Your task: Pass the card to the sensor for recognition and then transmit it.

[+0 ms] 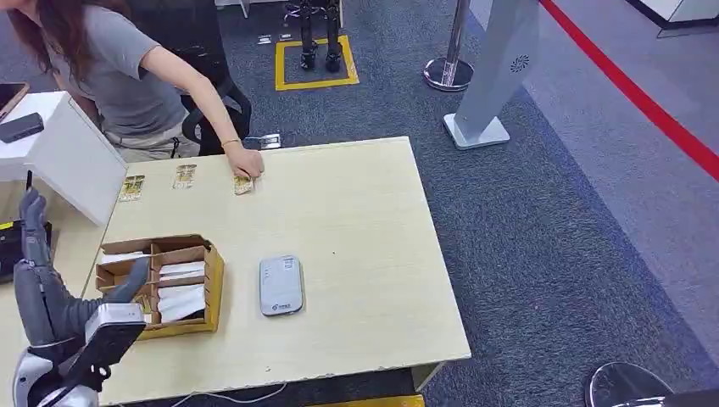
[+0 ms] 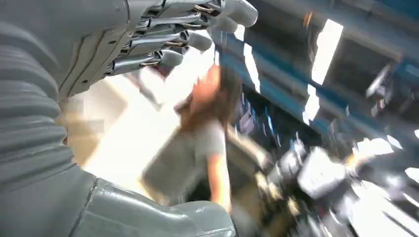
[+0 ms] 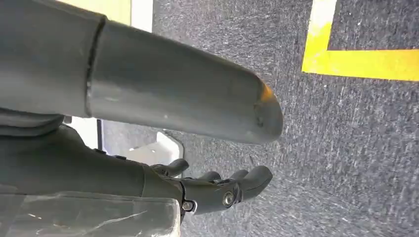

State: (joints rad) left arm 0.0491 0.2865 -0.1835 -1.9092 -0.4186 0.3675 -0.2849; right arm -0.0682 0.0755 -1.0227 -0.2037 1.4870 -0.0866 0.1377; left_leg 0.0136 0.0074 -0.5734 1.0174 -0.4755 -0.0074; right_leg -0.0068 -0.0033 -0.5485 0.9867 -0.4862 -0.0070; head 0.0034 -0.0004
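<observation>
The wooden table [image 1: 356, 254] fills the middle of the head view, sitting on dark carpet [image 1: 551, 237] with a red line [image 1: 644, 102] running across it at the far right. A person [image 1: 119, 76] in a grey top leans in from the far side, one hand [image 1: 246, 163] pressed down on a card [image 1: 243, 185] near the table's far edge. Two more cards [image 1: 131, 187] [image 1: 185, 176] lie in a row with it, toward the white counter [image 1: 64, 148] on the left. Closer in, a cardboard box [image 1: 165, 284] holds white packets in its compartments, and just beside it the grey sensor [image 1: 281, 285] lies flat on the tabletop, well apart from the cards. The left hand [image 1: 34, 222] is raised at the left edge of the table, fingers [image 2: 168, 37] close together with nothing in them; its wrist view is badly blurred. The right hand [image 3: 217, 187] hangs over the carpet near a yellow floor marking [image 3: 365, 61], fingers loosely extended and apart, holding nothing
</observation>
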